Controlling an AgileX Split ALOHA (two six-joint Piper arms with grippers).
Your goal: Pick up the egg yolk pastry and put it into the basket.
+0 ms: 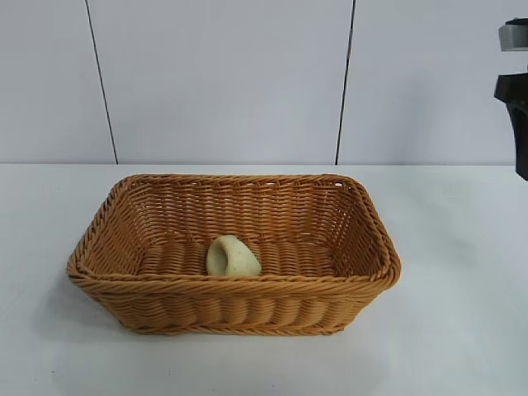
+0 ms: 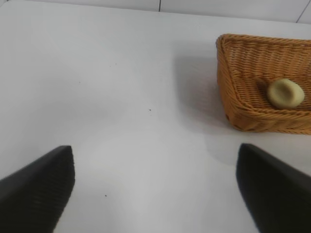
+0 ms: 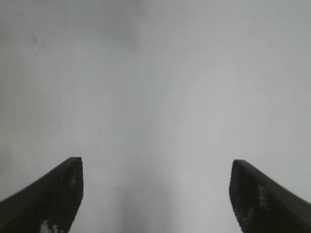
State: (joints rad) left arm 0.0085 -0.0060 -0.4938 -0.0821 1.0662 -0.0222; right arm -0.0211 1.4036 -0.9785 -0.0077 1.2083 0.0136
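Note:
The egg yolk pastry (image 1: 232, 256), a small pale yellow-green lump, lies inside the golden-brown wicker basket (image 1: 363, 216) near its front wall. The left wrist view shows the same pastry (image 2: 285, 93) with its dent facing up, inside the basket (image 2: 241, 104). My left gripper (image 2: 156, 156) hangs open over bare table, well away from the basket, holding nothing. My right gripper (image 3: 156, 167) is open too, with only white table between its fingers. A dark part of the right arm (image 1: 516, 103) shows at the far right edge of the exterior view.
The white table (image 1: 462, 313) spreads around the basket on all sides. A pale panelled wall (image 1: 223, 82) stands behind it.

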